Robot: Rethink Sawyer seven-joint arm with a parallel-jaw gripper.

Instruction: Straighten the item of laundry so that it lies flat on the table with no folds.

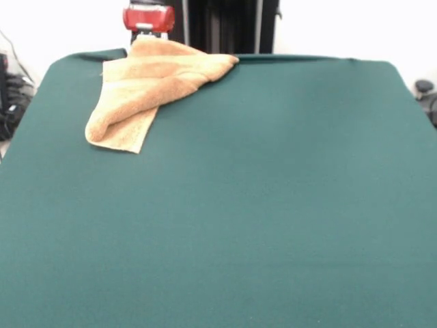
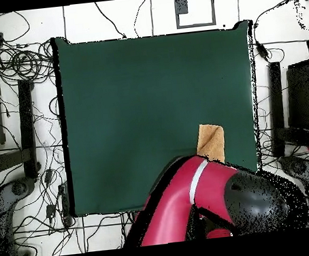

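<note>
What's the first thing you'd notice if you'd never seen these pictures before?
The crumpled orange-tan towel stands out, folded over itself at the far left corner of the big green table in the front view. From overhead, the red and black robot arm covers most of the towel, leaving only one end showing.

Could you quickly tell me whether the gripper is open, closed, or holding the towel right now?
Gripper: cannot be told; only its red body shows behind the towel.
</note>
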